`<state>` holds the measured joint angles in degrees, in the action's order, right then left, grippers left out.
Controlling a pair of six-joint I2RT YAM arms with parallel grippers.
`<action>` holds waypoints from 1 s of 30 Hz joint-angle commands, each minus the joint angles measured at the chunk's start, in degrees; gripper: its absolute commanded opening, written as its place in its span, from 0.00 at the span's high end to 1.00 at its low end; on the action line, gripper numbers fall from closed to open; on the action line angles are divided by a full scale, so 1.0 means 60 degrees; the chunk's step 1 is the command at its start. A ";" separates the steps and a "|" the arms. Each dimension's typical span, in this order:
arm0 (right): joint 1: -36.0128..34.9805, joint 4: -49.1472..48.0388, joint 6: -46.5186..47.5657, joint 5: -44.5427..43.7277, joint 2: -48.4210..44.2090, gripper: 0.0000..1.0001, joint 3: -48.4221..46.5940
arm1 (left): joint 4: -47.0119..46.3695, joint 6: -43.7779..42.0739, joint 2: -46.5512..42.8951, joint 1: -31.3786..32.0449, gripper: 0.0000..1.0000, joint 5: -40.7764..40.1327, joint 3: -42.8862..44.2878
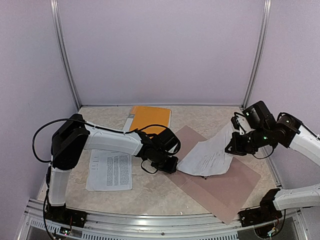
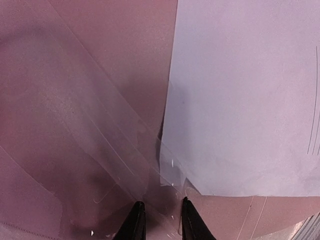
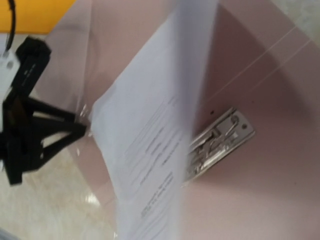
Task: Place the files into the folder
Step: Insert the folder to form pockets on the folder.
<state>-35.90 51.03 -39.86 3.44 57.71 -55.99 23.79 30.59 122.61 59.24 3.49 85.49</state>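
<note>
**Right claw (image 1: 234,146) clamped on white printed paper sheet (image 1: 207,159) over open taupe folder (image 1: 231,191)**

Sheet hangs from claw by its right edge, low end touching folder near silver metal clip (image 3: 218,142). Light, floppy, creases easily; best held at an edge. Left claw (image 2: 161,222) looks pinched on clear plastic cover (image 2: 100,150). Second printed sheet (image 1: 111,171) lies on table (image 1: 150,194), well left.

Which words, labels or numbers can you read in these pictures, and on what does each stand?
None can be read.
Lifted sheet: printed lines, too blurred.
Flat sheet: columns of text, too small.
Orange folder: white label strip, too small.
</note>
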 commanded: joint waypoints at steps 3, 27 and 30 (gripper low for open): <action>-0.0238 0.2246 0.0653 -0.0101 0.0485 1.00 -0.1365 | 0.0575 -0.0152 -0.0013 -0.0026 0.78 0.0110 -0.0485; -0.0044 0.2050 0.3782 0.0342 0.2400 1.00 -0.2267 | 0.0222 0.1126 -0.1333 -0.0338 0.99 -0.1121 -0.2114; -0.0008 0.1691 0.4349 0.1080 0.2709 1.00 -0.2285 | 0.0060 0.1142 -0.1387 -0.0345 0.99 -0.1082 -0.2265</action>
<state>-36.49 65.12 -19.88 3.27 72.05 -69.80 22.09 36.42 115.09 57.67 -1.21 74.11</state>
